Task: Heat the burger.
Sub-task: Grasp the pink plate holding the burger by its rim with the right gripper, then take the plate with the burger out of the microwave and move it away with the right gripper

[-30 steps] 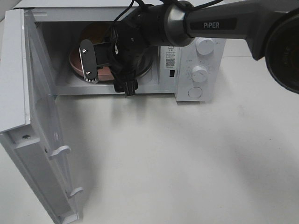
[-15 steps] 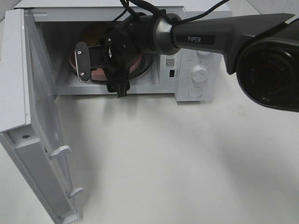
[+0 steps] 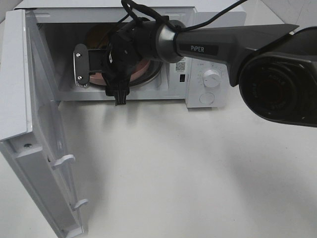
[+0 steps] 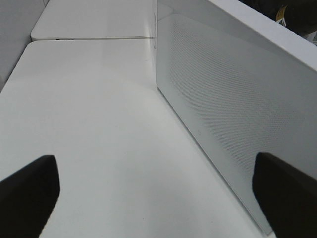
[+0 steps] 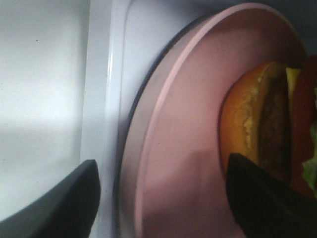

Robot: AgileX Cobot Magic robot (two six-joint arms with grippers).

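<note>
Reaching into the open microwave (image 3: 205, 74) with my right gripper (image 5: 163, 198): jaws apart, straddling the pink plate's (image 5: 163, 148) rim, gripping nothing that I can see. Burger (image 5: 267, 124) sits on the plate inside the cavity, toward 1 o'clock from my fingertips in the wrist view. Left gripper (image 4: 158, 198) wide open, empty, outside the door (image 4: 233, 109); right arm's nearer.

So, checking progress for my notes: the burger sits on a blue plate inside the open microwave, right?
Not quite: the plate is pink, not blue, as the right wrist view shows. The burger does sit on it inside the open microwave.
</note>
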